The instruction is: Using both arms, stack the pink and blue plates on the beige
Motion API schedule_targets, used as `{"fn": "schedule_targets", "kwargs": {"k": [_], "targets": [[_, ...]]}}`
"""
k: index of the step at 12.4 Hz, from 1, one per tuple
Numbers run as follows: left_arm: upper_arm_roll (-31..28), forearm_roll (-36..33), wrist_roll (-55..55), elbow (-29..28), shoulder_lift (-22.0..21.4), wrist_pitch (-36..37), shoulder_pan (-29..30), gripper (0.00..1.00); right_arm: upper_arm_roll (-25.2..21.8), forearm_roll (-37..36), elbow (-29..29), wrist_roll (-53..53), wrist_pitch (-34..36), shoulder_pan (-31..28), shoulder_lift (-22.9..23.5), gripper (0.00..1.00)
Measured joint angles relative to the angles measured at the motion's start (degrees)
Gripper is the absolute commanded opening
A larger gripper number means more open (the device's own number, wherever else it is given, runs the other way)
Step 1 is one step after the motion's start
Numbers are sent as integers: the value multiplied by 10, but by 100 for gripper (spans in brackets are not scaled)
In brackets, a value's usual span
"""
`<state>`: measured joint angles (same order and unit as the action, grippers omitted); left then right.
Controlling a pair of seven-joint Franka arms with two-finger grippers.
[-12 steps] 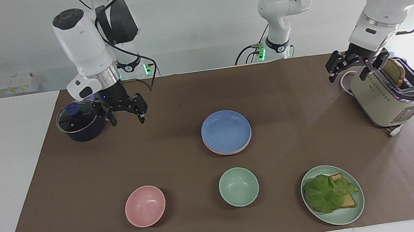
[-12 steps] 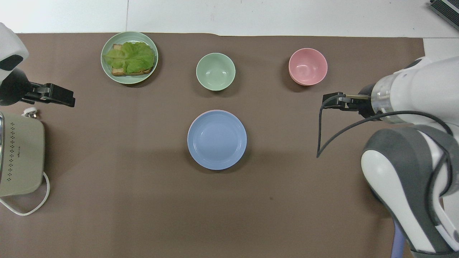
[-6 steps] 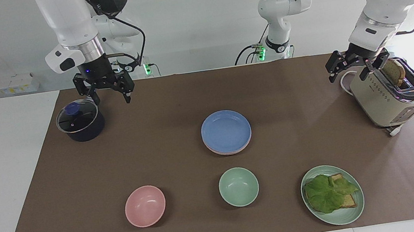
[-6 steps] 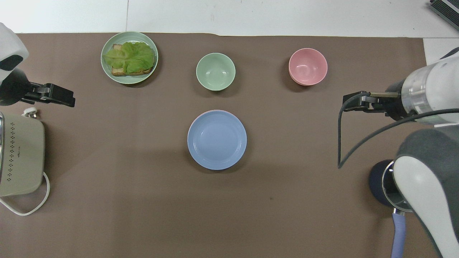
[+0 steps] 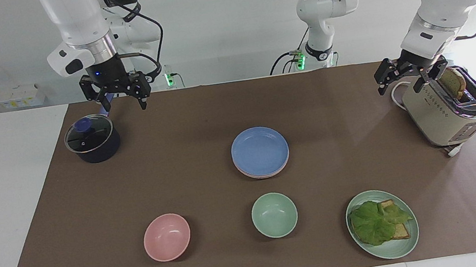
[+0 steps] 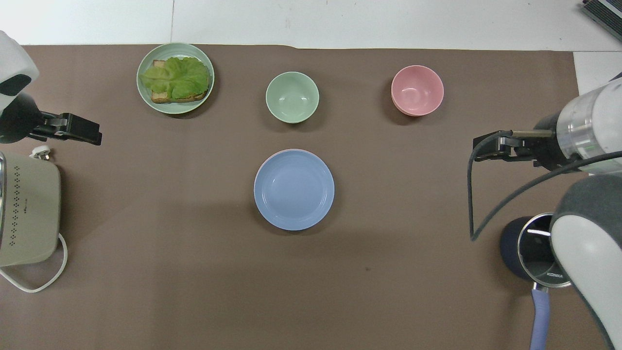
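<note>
Both plates are already sitting stacked mid-bench, the blue plate (image 5: 260, 150) topping the pink plate (image 5: 267, 173); beige is hiding underneath, if present. Right gripper (image 5: 121, 104) is hanging spread-jawed beside the saucepan (image 5: 92, 139), left gripper (image 5: 403, 82) spread-jawed by the toaster (image 5: 449, 111). Stacking looks finished; next is probably just parking.

"KONKA" on the rim of the pot (image 6: 534, 248) lid (toaster (image 6: 26, 214) lettering unreadable)

Both white arms are shown raised clear of the tabletop (image 5: 199, 125). The right gripper (image 5: 122, 104) is held pointing downward, its fingers (image 5: 141, 104) spread and empty. The left gripper (image 5: 400, 83) is held pointing downward at the left arm's end, fingers likewise parted, nothing grasped.
</note>
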<state>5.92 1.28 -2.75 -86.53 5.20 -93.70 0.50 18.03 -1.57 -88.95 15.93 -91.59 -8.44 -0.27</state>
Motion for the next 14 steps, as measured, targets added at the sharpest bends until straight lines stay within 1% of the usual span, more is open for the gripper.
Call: {"fn": "schedule_targets", "kwargs": {"k": [5,10,12,14], "targets": [[0,0,0,0,0,0,0,100,-1,0,6,-3,5,0,0,100],[0,0,0,0,0,0,0,100,-14,0,7,-7,5,1,2,100],[0,0,0,0,0,0,0,100,-34,0,8,-22,5,15,2,100],[0,0,0,0,0,0,0,100,-82,0,8,-22,7,61,2,100]]}}
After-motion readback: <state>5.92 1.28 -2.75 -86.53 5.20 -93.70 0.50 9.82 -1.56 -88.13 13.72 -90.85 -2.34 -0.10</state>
